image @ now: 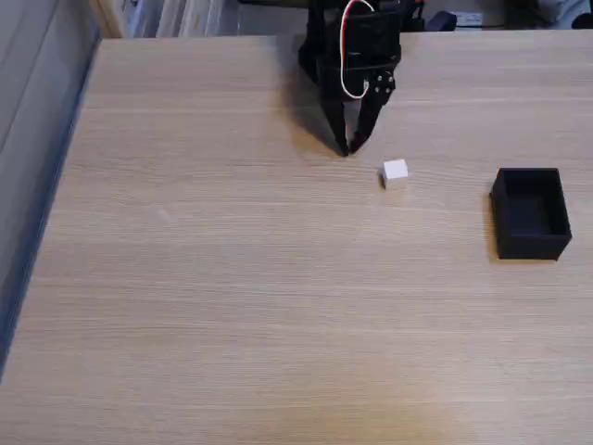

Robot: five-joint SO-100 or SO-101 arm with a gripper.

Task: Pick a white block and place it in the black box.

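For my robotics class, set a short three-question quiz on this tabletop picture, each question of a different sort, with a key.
1. True or false: the white block lies inside the black box.
2. In the fixed view, the box lies to the block's: A) left B) right C) far side.
3. Fill in: the tool's tips are nearly ___ and hold nothing.

Key: 1 false, it sits on the wooden table; 2 B; 3 closed.

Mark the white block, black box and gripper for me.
white block (395, 172): fixed view, top face.
black box (531, 246): fixed view, near wall.
gripper (351, 146): fixed view, between its fingertips.
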